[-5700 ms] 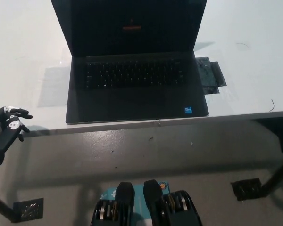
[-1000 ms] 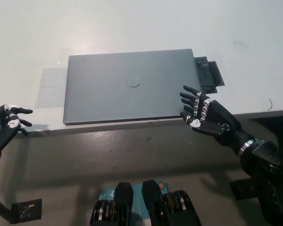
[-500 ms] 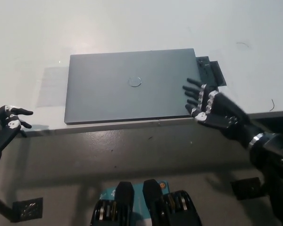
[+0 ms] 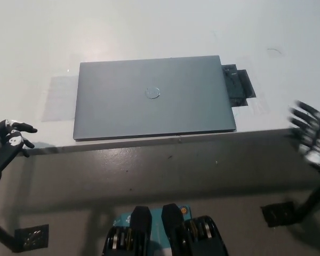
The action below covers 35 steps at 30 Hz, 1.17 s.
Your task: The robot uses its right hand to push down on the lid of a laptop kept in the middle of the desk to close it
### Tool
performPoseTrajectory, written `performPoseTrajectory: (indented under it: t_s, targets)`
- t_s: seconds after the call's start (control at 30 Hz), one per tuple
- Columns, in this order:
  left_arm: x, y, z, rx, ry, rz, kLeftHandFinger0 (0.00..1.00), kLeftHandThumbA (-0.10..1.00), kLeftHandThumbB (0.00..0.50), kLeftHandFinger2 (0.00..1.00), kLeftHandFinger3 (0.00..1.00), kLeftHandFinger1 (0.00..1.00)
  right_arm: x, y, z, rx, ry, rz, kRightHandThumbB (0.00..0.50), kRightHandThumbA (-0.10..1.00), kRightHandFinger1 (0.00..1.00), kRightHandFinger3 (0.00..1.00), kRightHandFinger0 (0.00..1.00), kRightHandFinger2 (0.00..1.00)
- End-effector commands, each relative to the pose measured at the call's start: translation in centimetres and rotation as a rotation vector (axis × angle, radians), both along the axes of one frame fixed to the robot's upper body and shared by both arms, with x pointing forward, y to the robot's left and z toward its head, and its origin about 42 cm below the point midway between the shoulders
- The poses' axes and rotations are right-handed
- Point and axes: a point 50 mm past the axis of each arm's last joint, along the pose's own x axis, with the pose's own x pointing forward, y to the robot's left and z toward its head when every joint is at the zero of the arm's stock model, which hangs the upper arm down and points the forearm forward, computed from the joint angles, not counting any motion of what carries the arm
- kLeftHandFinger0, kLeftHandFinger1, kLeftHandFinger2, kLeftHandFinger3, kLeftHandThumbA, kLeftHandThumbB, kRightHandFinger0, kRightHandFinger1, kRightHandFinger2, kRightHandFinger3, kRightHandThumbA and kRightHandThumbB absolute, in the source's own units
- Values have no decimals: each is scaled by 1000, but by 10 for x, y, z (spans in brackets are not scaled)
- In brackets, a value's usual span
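Note:
A grey laptop [image 4: 152,97] lies flat on the white desk [image 4: 149,26], its lid fully down with a round logo at its centre. My black right hand [image 4: 311,134] hangs at the far right edge of the head view, off the desk's front edge, well clear of the laptop, fingers spread and holding nothing; it is blurred. My white left hand [image 4: 5,144] rests at the lower left, just off the desk's front edge, fingers apart and empty.
A dark flat pad [image 4: 238,88] sticks out from under the laptop's right side. The desk's front edge [image 4: 176,140] runs just below the laptop. Below it is grey floor with black floor plates [image 4: 280,213] and desk legs.
The lid stood up 5.7 s ago and lay flat 1 s ago. Over the last second my right hand left the laptop's right front corner and swung out to the right. Left hand unmoved.

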Motion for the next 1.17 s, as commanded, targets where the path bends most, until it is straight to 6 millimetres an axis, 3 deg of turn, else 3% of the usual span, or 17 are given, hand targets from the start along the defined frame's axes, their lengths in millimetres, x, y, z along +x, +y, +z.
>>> performPoseTrajectory:
  t_s: [0.0,0.03,0.13,0.23,0.27,0.63,0.9,0.93,1.13]
  targets:
    - [4,7,17,13,-65,-14,296,-84,167,483,527,352,-14,-23,12,43,-72,-42,316,520,1000,1000,1000,989]
    - [3,7,17,20,-60,-14,311,-66,153,497,547,369,-24,-38,3,47,-65,-95,309,518,1000,1000,1000,968]
    - [4,9,19,14,-72,-23,298,-75,142,500,560,370,-30,-48,0,50,-64,-143,273,479,1000,1000,1000,952]
    - [4,7,19,16,-70,-16,291,-77,148,493,551,362,-29,-53,0,47,-68,-147,330,490,1000,1000,1000,942]
    - [4,7,18,21,-65,-17,322,-86,141,523,558,390,-29,-54,1,39,-70,-160,325,500,1000,1000,1000,951]
    - [6,7,16,15,-72,-15,290,-87,141,490,555,358,-22,-54,0,29,-81,-168,266,452,1000,1000,1000,966]
    - [4,6,12,6,-73,-8,273,-100,144,486,546,341,-19,-50,7,-2,-89,-148,271,467,1000,1000,1000,978]
    - [4,7,12,7,-72,-10,274,-100,143,485,547,341,-19,-51,6,0,-98,-148,244,458,1000,1000,1000,981]
    - [4,7,11,2,-74,-13,279,-90,158,487,547,346,-19,-51,5,-3,-99,-147,297,485,1000,1000,1000,980]
